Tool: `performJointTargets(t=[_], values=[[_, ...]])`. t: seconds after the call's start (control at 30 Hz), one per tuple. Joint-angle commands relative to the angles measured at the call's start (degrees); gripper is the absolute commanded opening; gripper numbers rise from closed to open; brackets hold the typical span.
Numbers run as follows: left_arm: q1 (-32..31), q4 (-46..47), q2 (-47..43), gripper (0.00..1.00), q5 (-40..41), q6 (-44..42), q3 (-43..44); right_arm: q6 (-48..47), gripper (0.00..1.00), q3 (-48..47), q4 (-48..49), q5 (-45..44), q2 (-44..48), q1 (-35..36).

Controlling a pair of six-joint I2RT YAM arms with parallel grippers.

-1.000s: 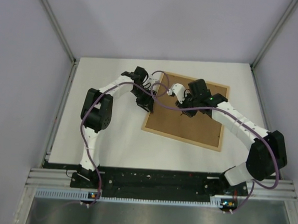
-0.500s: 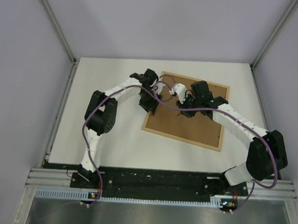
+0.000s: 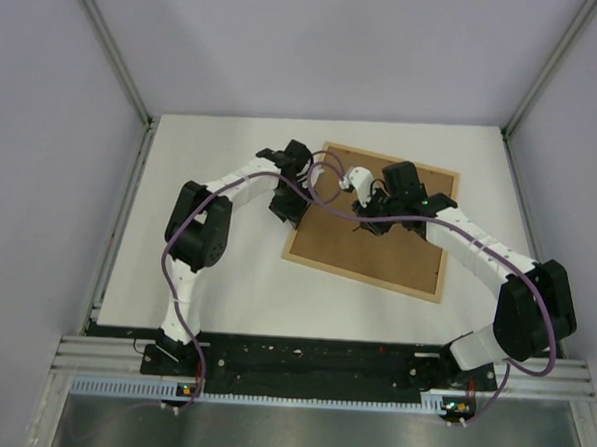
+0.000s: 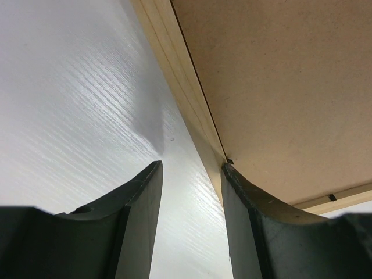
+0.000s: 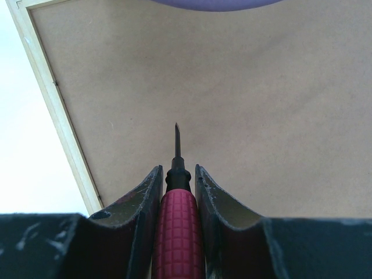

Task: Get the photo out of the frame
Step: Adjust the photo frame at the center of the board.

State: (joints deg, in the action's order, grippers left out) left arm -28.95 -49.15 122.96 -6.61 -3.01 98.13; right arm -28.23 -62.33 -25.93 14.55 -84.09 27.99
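Frame (image 3: 364, 278) face-down, long axis left-right, slightly skewed

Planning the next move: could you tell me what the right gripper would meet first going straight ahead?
Probably the backing board, reached first by the screwdriver the right gripper holds; gap unclear.

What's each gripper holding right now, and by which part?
The right gripper clamps a red-handled screwdriver by the front end of its handle. The left gripper holds nothing; its jaws stand open at the edge of the frame.
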Motion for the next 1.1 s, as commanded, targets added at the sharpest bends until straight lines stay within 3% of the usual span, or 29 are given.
performJointTargets(t=[0.0,0.63,0.9,0.97,1.07], values=[[-0.8,0.3,-1.8,0.51,-1.4,0.5,-0.2,0.5,0.00,0.1,1.9,1.3,2.6,-0.1],[-2.3,1.1,0.4,0.47,-0.3,0.5,0.1,0.5,0.00,-0.1,0.9,2.5,1.3,-0.1],[-2.3,1.3,0.9,0.29,0.2,0.5,0.8,0.3,0.00,-0.1,0.7,2.9,1.4,-0.1],[-2.3,1.5,0.8,0.21,0.2,0.5,0.8,0.3,0.00,0.0,0.6,3.2,1.2,-0.1],[-2.3,1.5,0.3,0.00,0.4,0.9,0.6,0.3,0.00,0.1,0.5,3.4,0.6,-0.1]])
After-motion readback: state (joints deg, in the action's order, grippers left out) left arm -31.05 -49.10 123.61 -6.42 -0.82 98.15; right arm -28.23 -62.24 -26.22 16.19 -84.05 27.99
